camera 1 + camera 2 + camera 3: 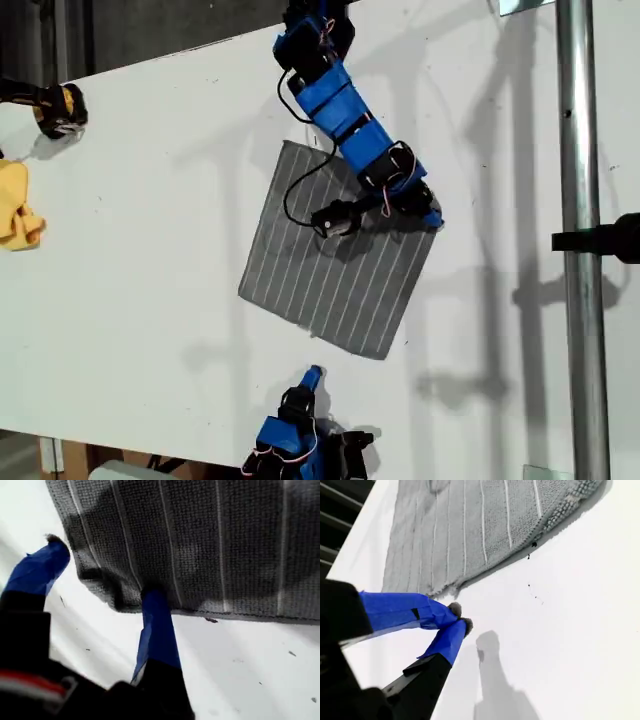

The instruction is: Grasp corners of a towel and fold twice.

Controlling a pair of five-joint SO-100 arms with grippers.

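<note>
One grey striped towel [335,265] lies flat on the white desk [150,250], near the middle in the exterior view, rotated so its corners point diagonally. Two blue arms: my first end effector [102,575] is at the towel's corner toward the exterior view's right, jaws spread wide, one finger [157,625] over the towel edge, the other beside it. My second end effector [460,617] is pinched closed w/ nothing in it, just off the towel's near edge. One yellow cloth [18,205] sits at the exterior view's left.
</note>
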